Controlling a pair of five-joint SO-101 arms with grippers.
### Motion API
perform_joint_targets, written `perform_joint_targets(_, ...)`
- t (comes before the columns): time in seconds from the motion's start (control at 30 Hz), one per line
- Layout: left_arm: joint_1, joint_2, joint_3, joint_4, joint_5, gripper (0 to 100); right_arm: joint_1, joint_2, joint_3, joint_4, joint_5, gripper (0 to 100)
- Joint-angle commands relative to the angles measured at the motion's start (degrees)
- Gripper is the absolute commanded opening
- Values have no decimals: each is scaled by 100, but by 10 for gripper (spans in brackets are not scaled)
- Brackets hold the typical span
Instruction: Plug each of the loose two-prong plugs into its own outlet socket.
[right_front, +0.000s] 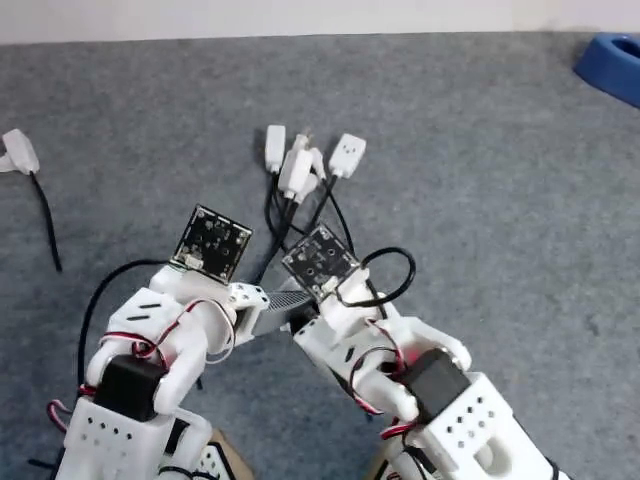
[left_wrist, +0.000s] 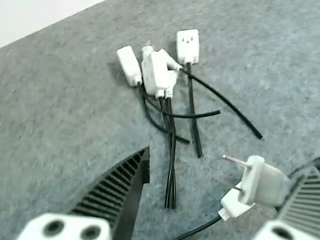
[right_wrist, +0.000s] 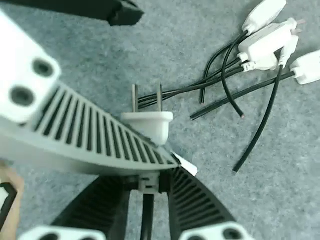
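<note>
Right gripper (right_wrist: 148, 182): clamped on plug (right_wrist: 150, 125) from behind, prongs aimed ahead, left of sockets (right_wrist: 265, 42).
Left gripper (left_wrist: 225, 170): spread wide, one finger (left_wrist: 300, 200) against plug, apparently steadying.

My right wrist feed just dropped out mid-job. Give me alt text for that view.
A white two-prong plug sits gripped in the right tool, prongs forward. Beyond it, a tangle of corded white sockets and plugs lies on the grey mat. The other arm's grey ribbed finger crosses in front of the plug's body.
</note>
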Motion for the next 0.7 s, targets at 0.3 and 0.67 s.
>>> perform_joint_targets(0.3, -330, 22, -13, -105, -79, 408, -119, -268, -787, 514, -26, 6)
perform_joint_targets(0.67, -593, 13, -4, -264, -70, 408, 171, -259, -681, 488, 123, 6)
